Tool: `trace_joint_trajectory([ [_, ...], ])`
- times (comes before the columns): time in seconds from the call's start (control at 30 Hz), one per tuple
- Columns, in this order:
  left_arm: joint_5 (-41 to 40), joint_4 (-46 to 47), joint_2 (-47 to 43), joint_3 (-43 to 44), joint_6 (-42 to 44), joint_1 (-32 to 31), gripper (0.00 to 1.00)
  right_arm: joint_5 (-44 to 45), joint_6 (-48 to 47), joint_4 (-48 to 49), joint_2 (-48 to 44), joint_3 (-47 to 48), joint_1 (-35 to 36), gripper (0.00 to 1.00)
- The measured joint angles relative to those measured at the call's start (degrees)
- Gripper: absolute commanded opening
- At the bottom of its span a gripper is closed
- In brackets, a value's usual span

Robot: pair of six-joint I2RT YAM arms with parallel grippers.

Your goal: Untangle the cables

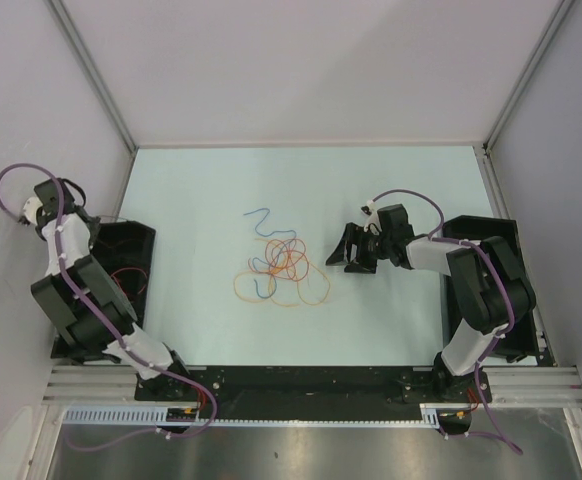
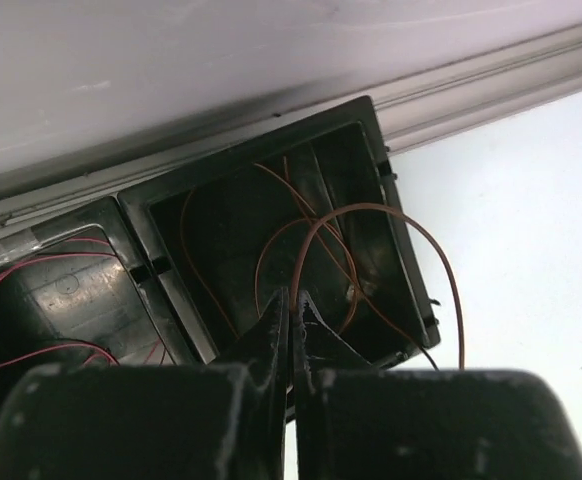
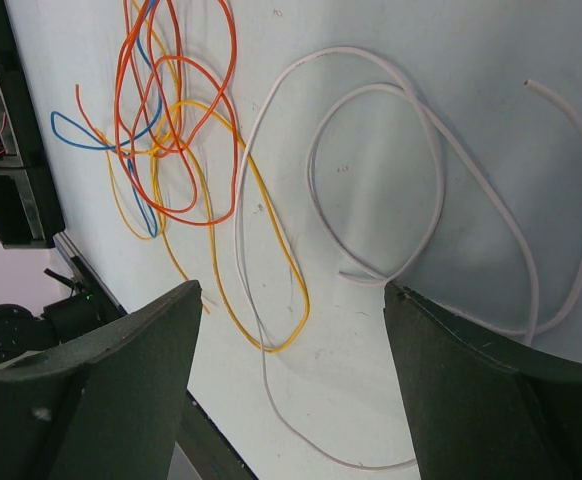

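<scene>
The cables (image 1: 283,265) lie in a loose tangle mid-table: orange-red loops, yellow loops and a blue cable (image 1: 259,215) trailing to the far left. My right gripper (image 1: 343,252) is open just right of the tangle. In the right wrist view it (image 3: 291,290) hovers empty over a pale cable (image 3: 431,170) and a yellow cable (image 3: 261,200), with orange-red (image 3: 176,100) and blue (image 3: 71,135) cables beyond. My left gripper (image 2: 292,298) is shut on an orange-brown cable (image 2: 411,225) that arcs over the black tray (image 2: 371,120).
The black tray at the left (image 1: 136,245) has compartments: one holds thin orange wires (image 2: 196,270), its neighbour red wires (image 2: 41,290). A second black tray (image 1: 516,240) sits under the right arm. Grey walls enclose the table.
</scene>
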Motion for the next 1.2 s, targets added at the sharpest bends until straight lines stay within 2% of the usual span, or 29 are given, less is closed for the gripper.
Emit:
trace_joint_trajectory([
  [0.17,2.8,0.1,4.0,0.8,-0.8,1.8,0.00,0.0,0.0,0.0,0.0,0.0,0.0,0.79],
  [0.23,4.1,0.3,4.7,0.9,-1.3,1.9,0.06,-0.1,0.0,0.0,0.0,0.0,-0.1,0.79],
  [0.3,5.7,0.4,4.6,0.9,-2.0,1.9,0.39,-0.1,0.0,0.0,0.0,0.0,-0.1,0.79],
  [0.37,7.2,0.6,4.2,0.8,-2.3,1.9,0.62,-0.1,0.0,0.0,0.0,0.0,-0.1,0.79],
  [0.43,8.4,1.1,3.6,0.3,-2.5,2.0,0.75,-0.1,0.0,0.0,0.0,0.0,-0.1,0.79],
  [0.63,12.5,0.6,0.5,-1.4,-2.1,2.1,0.90,-0.7,0.0,0.2,0.2,0.0,-0.3,0.79],
  [0.83,13.2,-2.0,-3.0,-2.1,-1.5,2.8,0.92,-1.5,-0.1,0.4,0.4,0.0,-0.6,0.79],
  [1.0,14.4,0.0,-8.9,-5.6,-1.5,4.2,0.91,-2.1,-0.1,0.5,0.6,0.0,-0.9,0.79],
  [1.2,15.0,2.7,-13.4,-8.1,-1.4,3.8,0.82,-2.7,-0.2,0.7,0.8,0.0,-1.1,0.79],
])
